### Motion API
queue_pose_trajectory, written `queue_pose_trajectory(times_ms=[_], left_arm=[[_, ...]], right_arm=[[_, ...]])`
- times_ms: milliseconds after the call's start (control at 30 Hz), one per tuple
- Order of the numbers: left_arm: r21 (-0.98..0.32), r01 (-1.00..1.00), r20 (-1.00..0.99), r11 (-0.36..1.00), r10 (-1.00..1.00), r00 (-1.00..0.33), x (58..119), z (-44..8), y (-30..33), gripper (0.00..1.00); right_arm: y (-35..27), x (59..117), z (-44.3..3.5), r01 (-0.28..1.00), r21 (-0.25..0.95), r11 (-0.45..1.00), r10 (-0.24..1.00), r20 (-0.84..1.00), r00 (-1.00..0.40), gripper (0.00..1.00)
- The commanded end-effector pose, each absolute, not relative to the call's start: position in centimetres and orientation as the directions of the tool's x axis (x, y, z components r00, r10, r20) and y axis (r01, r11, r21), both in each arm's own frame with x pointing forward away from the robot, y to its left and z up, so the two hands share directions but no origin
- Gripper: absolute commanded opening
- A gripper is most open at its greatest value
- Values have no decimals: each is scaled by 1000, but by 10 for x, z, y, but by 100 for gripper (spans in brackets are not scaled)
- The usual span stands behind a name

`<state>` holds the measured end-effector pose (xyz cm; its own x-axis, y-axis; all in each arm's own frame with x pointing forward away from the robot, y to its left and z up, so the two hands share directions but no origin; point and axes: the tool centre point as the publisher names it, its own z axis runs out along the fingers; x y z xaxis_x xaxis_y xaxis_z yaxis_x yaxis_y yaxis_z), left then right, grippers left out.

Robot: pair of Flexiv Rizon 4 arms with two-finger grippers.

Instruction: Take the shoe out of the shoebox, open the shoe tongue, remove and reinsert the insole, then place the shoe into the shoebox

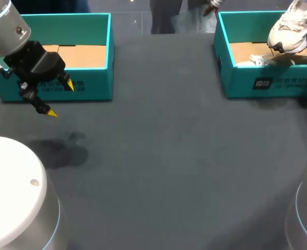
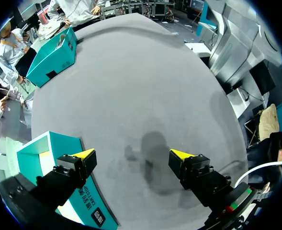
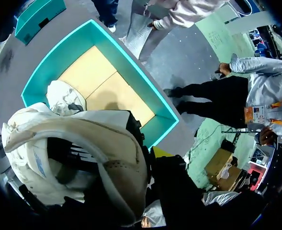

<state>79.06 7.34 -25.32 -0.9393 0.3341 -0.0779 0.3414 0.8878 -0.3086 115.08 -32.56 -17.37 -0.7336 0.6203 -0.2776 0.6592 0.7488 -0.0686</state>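
White laced shoe (image 1: pixel 291 26) hangs at one o'clock over the teal shoebox (image 1: pixel 236 78), pinched by the right pincer (image 3: pixel 157 155), while the left pincer (image 1: pixel 60 99) stands spread.

Dark grey table (image 1: pixel 169 156): matt, felt-like nap. Teal shoebox (image 1: pixel 236 78): matt cardboard, raw brown cardboard floor. White shoe (image 1: pixel 291 28): smooth rubbery sole, scuffed; textile-looking upper. Crumpled paper (image 1: pixel 257 61): white, thin. Black left gripper (image 1: pixel 60 99): matt casing, smooth yellow tips.

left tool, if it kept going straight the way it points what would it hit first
The left tool would likely meet the bare table first, close beside the box; depth is hard to judge.
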Motion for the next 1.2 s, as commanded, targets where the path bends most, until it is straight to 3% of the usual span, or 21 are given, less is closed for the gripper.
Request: queue_pose_trajectory(times_ms=[33, 333, 700, 1200], left_arm=[[-306, 342, -78, 889, 334, -939, 790, -253, 74, 100], [-306, 342, -78, 889, 334, -939, 790, -253, 74, 100], [-306, 342, -78, 889, 334, -939, 790, -253, 74, 100], [-306, 342, -78, 889, 334, -939, 790, -253, 74, 100]], right_arm=[[-326, 1154, -171, 660, -73, 748, 622, -271, -735, 0], [-349, 1147, -190, 916, 0, 402, 900, -186, -394, 0], [-353, 1124, -199, 998, 38, 40, 967, -253, -29, 0], [-353, 1124, -199, 998, 38, 40, 967, -253, -29, 0]])
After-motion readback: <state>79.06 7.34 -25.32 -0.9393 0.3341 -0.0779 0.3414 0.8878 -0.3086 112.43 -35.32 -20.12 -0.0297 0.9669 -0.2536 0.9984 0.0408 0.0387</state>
